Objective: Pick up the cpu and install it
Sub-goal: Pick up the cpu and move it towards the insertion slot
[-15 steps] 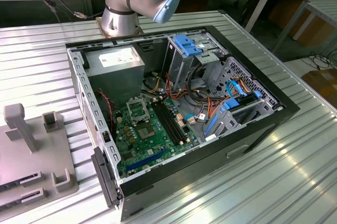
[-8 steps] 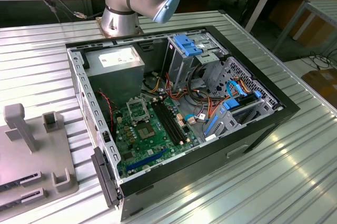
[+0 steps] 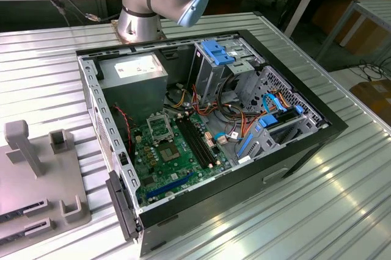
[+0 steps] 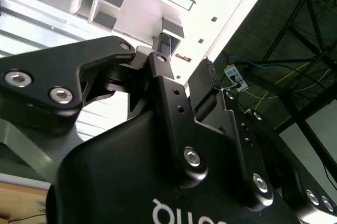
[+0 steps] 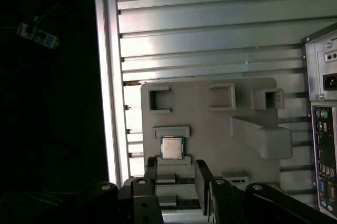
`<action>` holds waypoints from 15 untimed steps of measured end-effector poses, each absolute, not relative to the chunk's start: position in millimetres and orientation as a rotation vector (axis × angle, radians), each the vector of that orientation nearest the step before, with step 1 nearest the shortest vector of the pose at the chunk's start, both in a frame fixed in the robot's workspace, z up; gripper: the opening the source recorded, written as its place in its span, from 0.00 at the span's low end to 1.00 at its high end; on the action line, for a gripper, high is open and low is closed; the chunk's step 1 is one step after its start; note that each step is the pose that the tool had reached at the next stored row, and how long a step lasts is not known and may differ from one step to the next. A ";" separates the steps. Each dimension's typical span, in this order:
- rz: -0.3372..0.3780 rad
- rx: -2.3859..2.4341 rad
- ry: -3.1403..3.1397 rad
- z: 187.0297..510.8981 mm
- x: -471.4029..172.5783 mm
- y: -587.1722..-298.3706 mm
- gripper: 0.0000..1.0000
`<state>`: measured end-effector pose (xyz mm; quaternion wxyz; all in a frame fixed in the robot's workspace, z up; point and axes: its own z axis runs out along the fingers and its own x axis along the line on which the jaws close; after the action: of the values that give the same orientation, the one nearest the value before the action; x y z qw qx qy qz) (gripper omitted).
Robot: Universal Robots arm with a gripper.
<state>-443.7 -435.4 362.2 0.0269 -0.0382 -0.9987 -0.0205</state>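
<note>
The cpu (image 5: 172,148), a small square chip with a pale metal face, lies flat in a recess of the grey fixture plate (image 5: 210,124). In the first wrist view my gripper (image 5: 176,179) hangs above the plate, open and holding nothing, and the chip lies just beyond its black fingertips (image 5: 151,171). In the second wrist view the gripper (image 4: 187,63) shows its two fingers apart over the same plate. The open computer case (image 3: 208,132) holds the green board (image 3: 177,159) with the square socket frame (image 3: 160,127).
The fixture plate (image 3: 36,180) sits at the exterior view's left of the case and carries raised blocks and an upright post (image 3: 21,144). The ribbed metal table (image 3: 342,193) ends at an edge (image 5: 108,77) beside the plate. Cables, blue drive brackets (image 3: 220,52) and a power supply (image 3: 134,74) crowd the case.
</note>
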 end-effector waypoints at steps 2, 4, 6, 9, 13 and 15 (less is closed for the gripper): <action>-0.063 -0.118 -3.085 362.2 -443.8 -435.4 0.42; -0.063 -0.118 -3.085 362.2 -443.8 -435.4 0.42; -0.063 -0.118 -3.085 362.2 -444.3 -435.4 0.42; -0.063 -0.118 -3.085 362.2 -444.8 -435.4 0.42; -0.063 -0.118 -3.085 361.7 -444.9 -435.4 0.42; -0.063 -0.118 -3.085 360.6 -444.9 -435.4 0.42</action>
<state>-444.9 -435.4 360.6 0.0269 -0.0382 -0.9987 -0.0204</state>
